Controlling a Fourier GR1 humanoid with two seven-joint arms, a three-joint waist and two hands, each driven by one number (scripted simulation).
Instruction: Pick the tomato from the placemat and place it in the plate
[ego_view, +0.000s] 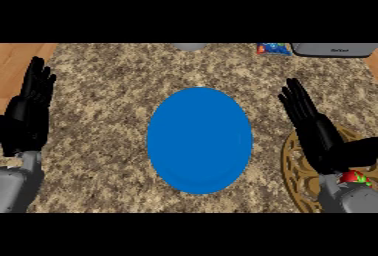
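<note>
I see the tomato (354, 177) on the woven placemat (294, 172) at the lower right, mostly hidden behind my right hand (317, 132), whose fingers are straight and hold nothing. The blue plate (199, 141) sits mid-counter, apart from the placemat. My left hand (28, 112) rests open at the left edge.

Light's even & fairly bright across the counter (111, 100), no clear source. Blue plate (199, 141) flat-lit, no glare, barely a shadow round it. Black hands show v. little shading.
</note>
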